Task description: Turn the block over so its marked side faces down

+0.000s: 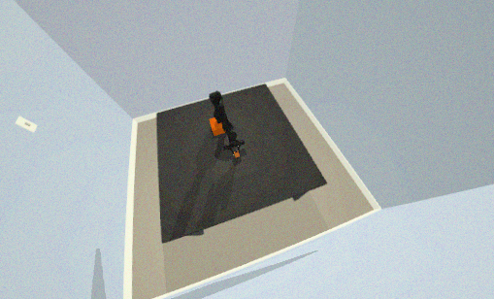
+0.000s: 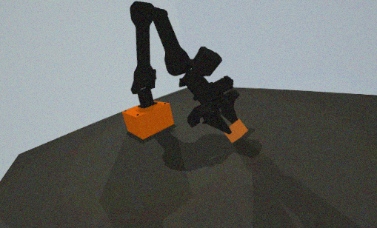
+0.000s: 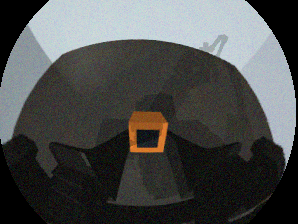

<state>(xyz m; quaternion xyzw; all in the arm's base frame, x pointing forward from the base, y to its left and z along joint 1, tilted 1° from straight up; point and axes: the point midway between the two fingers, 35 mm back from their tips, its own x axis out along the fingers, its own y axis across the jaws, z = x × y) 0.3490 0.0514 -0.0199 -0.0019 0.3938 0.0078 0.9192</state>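
One orange block (image 1: 237, 154) (image 2: 238, 131) (image 3: 148, 118) tilted between the clamped fingers (image 1: 235, 149) (image 2: 233, 126), dark-marked face toward the wrist view, long axis unclear.

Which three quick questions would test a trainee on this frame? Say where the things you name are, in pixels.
1. True or false: the end effector (image 1: 236, 149) (image 2: 232, 126) (image 3: 147, 132) is shut on the small block (image 1: 236, 154) (image 2: 238, 130) (image 3: 148, 118).
2. Which is larger in the exterior view: A) the small block, B) the orange base (image 1: 217, 127) (image 2: 149, 123)?
3. Fill in: in the wrist view, the block face turned to the camera bears a dark ____ with an orange border.

Key: 1 true; 2 B; 3 square.
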